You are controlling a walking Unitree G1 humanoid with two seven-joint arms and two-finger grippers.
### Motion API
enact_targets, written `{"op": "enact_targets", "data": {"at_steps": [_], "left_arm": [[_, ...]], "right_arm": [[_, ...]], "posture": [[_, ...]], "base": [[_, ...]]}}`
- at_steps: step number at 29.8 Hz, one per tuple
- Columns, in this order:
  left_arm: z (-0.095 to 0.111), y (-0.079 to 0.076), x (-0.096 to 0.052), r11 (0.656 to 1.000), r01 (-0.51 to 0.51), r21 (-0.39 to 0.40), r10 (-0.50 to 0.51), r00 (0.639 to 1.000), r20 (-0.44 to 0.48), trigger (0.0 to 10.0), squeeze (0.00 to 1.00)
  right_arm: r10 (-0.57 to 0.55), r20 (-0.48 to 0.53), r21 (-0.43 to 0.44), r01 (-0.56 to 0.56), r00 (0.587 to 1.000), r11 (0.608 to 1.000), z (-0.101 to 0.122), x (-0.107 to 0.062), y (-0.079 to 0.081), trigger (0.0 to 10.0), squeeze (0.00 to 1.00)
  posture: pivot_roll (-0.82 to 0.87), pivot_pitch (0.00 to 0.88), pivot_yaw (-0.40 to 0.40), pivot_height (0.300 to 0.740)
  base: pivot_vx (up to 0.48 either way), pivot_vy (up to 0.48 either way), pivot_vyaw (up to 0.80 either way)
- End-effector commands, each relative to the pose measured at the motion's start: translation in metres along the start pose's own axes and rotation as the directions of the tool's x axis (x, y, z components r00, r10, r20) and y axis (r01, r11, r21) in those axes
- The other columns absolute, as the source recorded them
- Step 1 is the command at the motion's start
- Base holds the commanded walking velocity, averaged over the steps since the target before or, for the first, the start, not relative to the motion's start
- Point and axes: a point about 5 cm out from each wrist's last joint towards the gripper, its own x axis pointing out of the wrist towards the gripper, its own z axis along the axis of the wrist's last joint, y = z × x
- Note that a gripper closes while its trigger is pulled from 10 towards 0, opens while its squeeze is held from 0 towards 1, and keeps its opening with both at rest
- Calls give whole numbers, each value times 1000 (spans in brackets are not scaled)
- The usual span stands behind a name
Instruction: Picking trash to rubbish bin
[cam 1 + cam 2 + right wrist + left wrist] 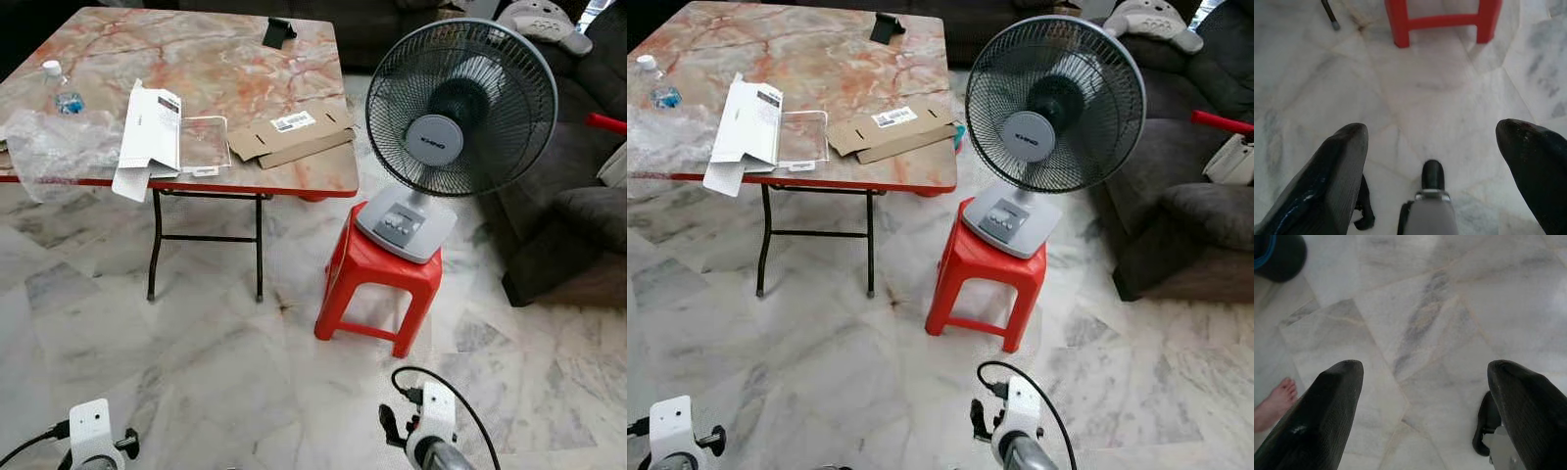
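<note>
Trash lies on the folding table [245,69]: flattened cardboard [289,137], white packaging [149,132], a crumpled plastic bag [59,147]. Both arms hang low for walking, left gripper [1425,382] and right gripper [1430,142] spread wide and empty over marble floor [196,372]; what may be the bin [1278,254] sits near the left one.

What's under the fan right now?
The fan stands on a red plastic stool, its grey base covering most of the seat. Beneath the stool, bare marble floor shows between the legs; the seat top under the base is hidden.
</note>
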Motion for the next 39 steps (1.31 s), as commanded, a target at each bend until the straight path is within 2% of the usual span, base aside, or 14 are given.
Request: {"op": "enact_targets", "data": {"at_steps": [1,7,18,28,32,39], "left_arm": [[-3,5,-1,1000,-18,-7,18,1000,-14,10000,0],[11,5,3,1000,-19,2,19,1000,17,10000,0],[26,1,7,1000,-12,-3,12,999,44,10000,0],[24,-1,6,1000,-14,-26,15,999,41,10000,0],[17,-6,5,1000,-1,-13,1,1000,23,10000,0],[17,-11,4,1000,5,-28,-5,1000,25,10000,0]], "right_arm": [[-8,-22,1,8,1000,1000,-5,-1,-2,10000,0],[0,-8,11,0,1000,1000,1,1,4,10000,0],[-22,2,34,22,1000,999,4,2,1,10000,0],[-22,17,23,22,1000,1000,11,3,-1,10000,0],[-25,23,23,25,999,999,13,3,-3,10000,0],[-26,17,9,26,1000,1000,12,2,-5,10000,0]], "posture": [[235,104,-112,740],[234,82,-96,740],[227,35,-81,740],[229,32,-103,740],[206,30,-108,740],[223,34,-119,740]], "base": [[0,0,0],[0,0,0],[0,0,0],[0,0,0],[0,0,0],[0,0,0]]}}
